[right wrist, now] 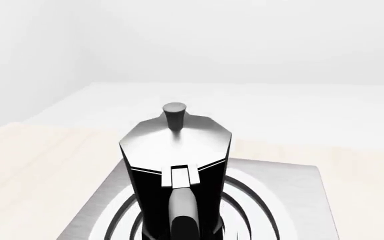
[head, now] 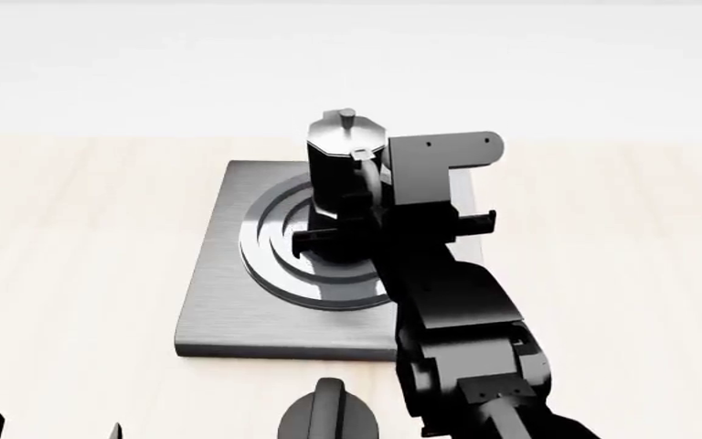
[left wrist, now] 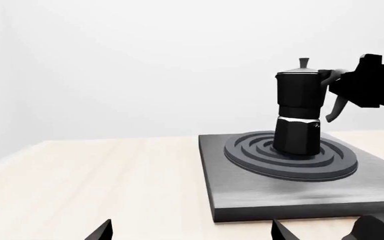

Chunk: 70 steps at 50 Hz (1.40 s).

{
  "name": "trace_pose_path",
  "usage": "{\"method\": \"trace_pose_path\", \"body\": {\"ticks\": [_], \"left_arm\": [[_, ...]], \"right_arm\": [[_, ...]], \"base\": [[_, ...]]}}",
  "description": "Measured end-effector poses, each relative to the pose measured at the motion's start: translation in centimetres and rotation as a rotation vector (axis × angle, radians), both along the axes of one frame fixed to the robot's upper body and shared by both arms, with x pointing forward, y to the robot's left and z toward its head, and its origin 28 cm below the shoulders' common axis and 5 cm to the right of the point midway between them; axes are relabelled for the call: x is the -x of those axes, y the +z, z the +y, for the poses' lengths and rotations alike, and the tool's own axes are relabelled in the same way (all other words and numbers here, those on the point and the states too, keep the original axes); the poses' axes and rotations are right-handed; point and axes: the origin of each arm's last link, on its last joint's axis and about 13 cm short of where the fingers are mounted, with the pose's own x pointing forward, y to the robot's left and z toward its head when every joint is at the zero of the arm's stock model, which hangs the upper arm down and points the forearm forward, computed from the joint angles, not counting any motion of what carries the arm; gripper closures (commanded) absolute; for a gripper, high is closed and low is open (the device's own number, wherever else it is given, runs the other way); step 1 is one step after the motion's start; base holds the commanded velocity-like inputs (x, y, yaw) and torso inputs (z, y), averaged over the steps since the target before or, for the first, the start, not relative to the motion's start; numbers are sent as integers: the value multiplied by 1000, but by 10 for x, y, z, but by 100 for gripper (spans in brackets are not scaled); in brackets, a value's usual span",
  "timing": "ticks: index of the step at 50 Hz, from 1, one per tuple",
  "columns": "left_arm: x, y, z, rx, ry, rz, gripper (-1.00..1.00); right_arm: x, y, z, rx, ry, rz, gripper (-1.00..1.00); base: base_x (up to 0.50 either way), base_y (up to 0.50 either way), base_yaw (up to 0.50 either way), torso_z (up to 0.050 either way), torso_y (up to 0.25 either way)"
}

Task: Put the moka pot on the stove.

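Seating moka pot on stove burner centre; right claw at handle, grip unclear; left claw apart, wide. Next: release, withdraw w/o tipping.

The moka pot stands upright on the stove, centred on its burner rings. The stove lies on the table, with a knob just beside its edge at 6 o'clock.

Right arm's stretched out far ahead, its hand closed around the pot handle. Left hand sits low and near, fingers spread apart.
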Motion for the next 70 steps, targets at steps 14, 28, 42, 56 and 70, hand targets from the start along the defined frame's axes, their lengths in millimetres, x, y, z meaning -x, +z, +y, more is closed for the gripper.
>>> {"method": "trace_pose_path", "body": {"ticks": [14, 28, 42, 56, 70], "left_arm": [[0, 0, 0, 2, -1, -2, -100], [1, 0, 0, 4, -3, -1, -100], [2, -1, 0, 3, -3, 0, -100], [3, -2, -1, 1, -6, 3, -100], [3, -1, -1, -1, -7, 1, -100]], "right_arm": [[1, -2, 0, 2, 3, 5, 100], [1, -2, 0, 7, 9, 3, 100], [2, -5, 0, 14, 20, -3, 100], [3, -9, -2, 10, 31, -12, -100], [6, -17, -2, -1, 44, -16, -100]], "base": [[0, 0, 0, 0, 1], [0, 0, 0, 0, 0], [1, 0, 1, 0, 0], [1, 1, 1, 0, 0], [0, 0, 0, 0, 0]]}}
